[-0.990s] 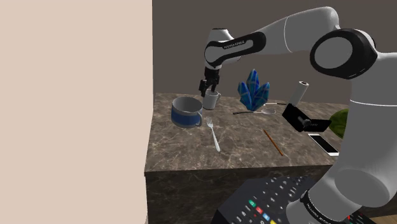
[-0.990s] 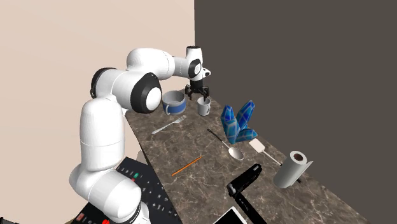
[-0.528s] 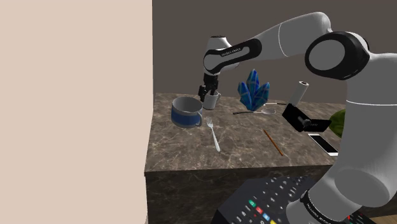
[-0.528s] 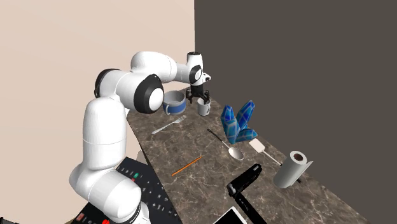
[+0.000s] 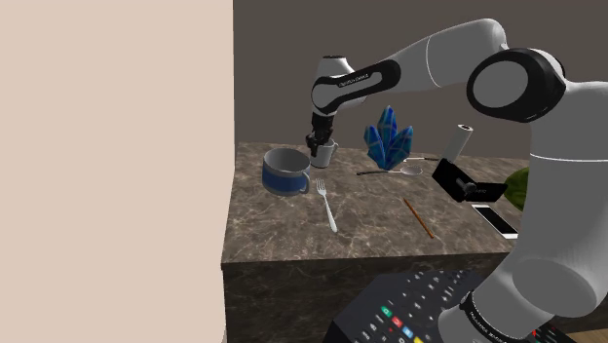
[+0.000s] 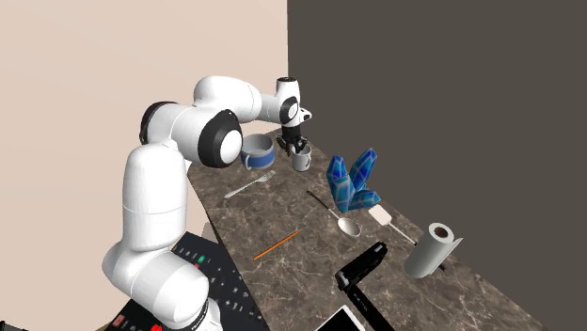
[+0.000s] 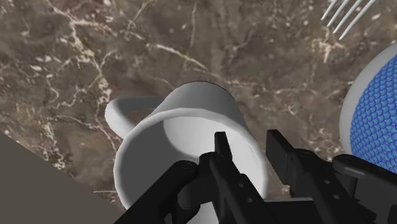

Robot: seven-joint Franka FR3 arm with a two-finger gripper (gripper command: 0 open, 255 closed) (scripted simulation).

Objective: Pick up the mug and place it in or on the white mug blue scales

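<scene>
**A:** Where is the white mug (image 5: 326,156) found, and how is the tool (image 5: 320,146) set?

**B:** The mug is stood upright on the surface (image 5: 370,229), toward the back. The tool is held at its rim, narrowly parted. In the wrist view 1 of the fingers (image 7: 222,153) is seen inside the mug and the other outside its wall. No clasp on the wall is seen.

**A:** What is carried in the containers?

**B:** 1 finger is carried in the white mug. The blue-scaled mug (image 5: 285,172), wider and grey inside, is placed mouth up just beside it, at 8 o'clock in the shoulder view.

**A:** How are the edges and open room laid out?

**B:** The blue-scaled mug is set near the surface's edge, with the beige wall (image 5: 117,166) at 9 o'clock. A dark wall (image 5: 273,68) is met at 12 o'clock. From the white mug, a fork (image 5: 328,207) is laid at 6 o'clock and a blue crystal (image 5: 389,139) is stood at 3 o'clock. Bare stone is left between the fork and a pencil (image 5: 419,217) at 4 o'clock.
</scene>
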